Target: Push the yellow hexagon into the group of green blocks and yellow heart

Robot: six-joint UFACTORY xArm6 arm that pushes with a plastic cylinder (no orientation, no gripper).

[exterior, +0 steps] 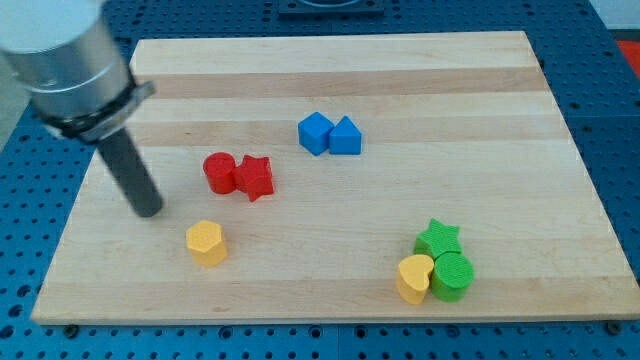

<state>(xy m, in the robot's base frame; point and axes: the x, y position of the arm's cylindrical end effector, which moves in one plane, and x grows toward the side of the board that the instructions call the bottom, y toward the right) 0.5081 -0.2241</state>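
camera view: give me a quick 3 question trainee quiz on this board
1. True or false: my tip touches the yellow hexagon.
2. Which block sits at the view's left of the far group? A yellow heart B green star C green cylinder
3. Fill in: the two blue blocks lie toward the view's ___ from the red pair.

Key: 1 false, it stands apart, up-left of it. 2 A. 3 upper right.

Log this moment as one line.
my tip: upper-left of yellow hexagon, apart | green star, green cylinder, yellow heart: grouped lower-right | push: not started
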